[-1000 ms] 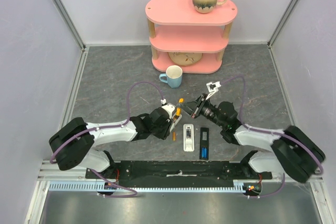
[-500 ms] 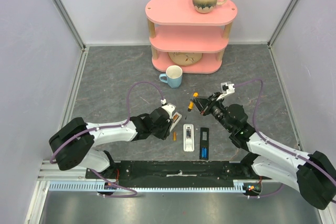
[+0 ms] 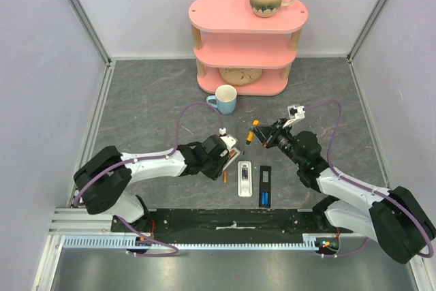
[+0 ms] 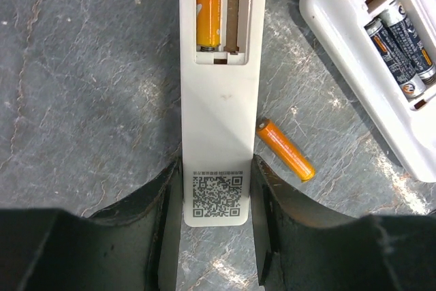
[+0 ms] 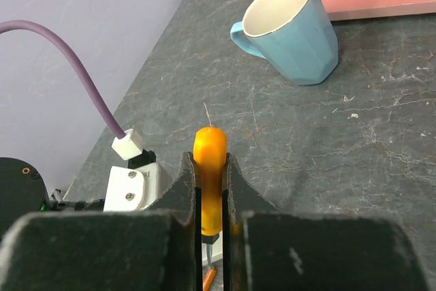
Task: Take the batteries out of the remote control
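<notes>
The left claw (image 4: 218,175) grasps the slim white plastic remote control (image 4: 219,100) at the end that bears a printed code square, one finger pressed against each long side. One orange cylindrical battery (image 4: 208,5) sits in the remote's open compartment. A second orange battery (image 4: 286,149) lies loose on the grey stone-patterned counter (image 4: 82,100), just beside the remote's right edge. Near it lies a wider white remote (image 4: 381,100), with two dark batteries (image 4: 402,46) side by side in its open bay. The right claw (image 5: 209,165) is clenched on an orange-handled screwdriver (image 5: 209,144). A light-blue ceramic mug (image 5: 293,28) stands on the counter beyond it.
</notes>
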